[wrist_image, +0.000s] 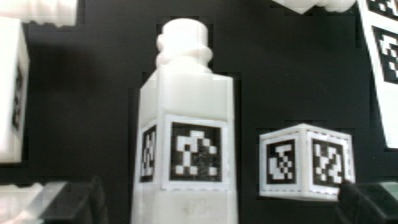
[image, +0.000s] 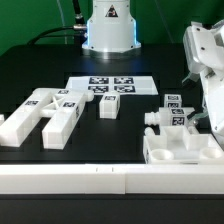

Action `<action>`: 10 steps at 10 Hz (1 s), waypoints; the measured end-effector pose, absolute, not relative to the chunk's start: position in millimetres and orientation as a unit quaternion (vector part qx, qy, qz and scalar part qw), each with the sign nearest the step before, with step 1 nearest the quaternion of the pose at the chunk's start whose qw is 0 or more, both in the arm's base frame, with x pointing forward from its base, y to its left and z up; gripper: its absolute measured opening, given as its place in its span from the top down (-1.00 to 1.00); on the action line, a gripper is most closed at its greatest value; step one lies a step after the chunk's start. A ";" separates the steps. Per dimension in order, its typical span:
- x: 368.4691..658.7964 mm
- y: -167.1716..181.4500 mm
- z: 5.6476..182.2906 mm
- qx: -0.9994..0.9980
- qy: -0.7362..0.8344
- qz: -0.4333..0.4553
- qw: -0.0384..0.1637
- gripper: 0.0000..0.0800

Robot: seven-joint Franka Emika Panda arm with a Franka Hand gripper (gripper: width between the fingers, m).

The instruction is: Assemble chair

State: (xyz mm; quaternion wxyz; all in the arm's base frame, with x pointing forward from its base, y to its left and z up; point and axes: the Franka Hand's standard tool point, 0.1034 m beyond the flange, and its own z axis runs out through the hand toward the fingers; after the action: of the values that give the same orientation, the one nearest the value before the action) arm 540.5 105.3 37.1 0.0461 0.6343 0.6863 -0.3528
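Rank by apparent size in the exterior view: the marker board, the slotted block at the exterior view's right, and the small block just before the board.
1-2. marker board and slotted block: alike; the block is nearer the camera, so unranked.
3. small block: clearly smallest.

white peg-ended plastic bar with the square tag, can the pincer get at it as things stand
Probably yes: the open pincer hangs over the white peg-ended plastic bar, nothing lies on it, and the small white tagged cube beside it stands apart.

Matte white tagged long bars (image: 65,118) lying at exterior view's left, slotted seat block (image: 185,152) at right
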 end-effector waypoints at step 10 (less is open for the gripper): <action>527.0 105.1 45.5 0.682 0.654 -0.318 0.079 -0.62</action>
State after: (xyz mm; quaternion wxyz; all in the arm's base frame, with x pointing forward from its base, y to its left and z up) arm 527.0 105.1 45.5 0.0795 0.6823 0.6536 -0.3177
